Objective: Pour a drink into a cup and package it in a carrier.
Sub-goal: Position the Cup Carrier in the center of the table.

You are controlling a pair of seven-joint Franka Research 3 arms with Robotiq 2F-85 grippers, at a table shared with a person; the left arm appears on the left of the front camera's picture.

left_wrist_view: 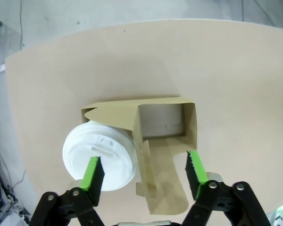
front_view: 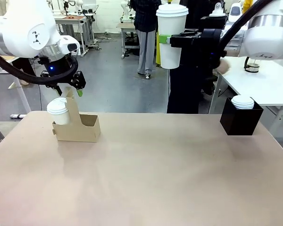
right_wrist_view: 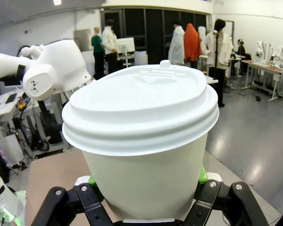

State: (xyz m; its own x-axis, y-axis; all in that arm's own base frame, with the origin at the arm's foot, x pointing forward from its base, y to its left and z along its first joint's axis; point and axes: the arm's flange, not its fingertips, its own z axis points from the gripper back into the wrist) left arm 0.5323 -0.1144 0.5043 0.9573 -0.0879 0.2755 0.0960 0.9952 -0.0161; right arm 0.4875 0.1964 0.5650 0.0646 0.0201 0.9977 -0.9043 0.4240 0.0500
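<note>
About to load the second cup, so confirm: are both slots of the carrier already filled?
No: the carrier holds one lidded cup, while the slot beside it stands open and empty.

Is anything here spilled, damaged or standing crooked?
No spill or damage shows on the table. One cup sits at the end of the carrier and seems to lean slightly outward. The right claw holds the other cup upright.
</note>
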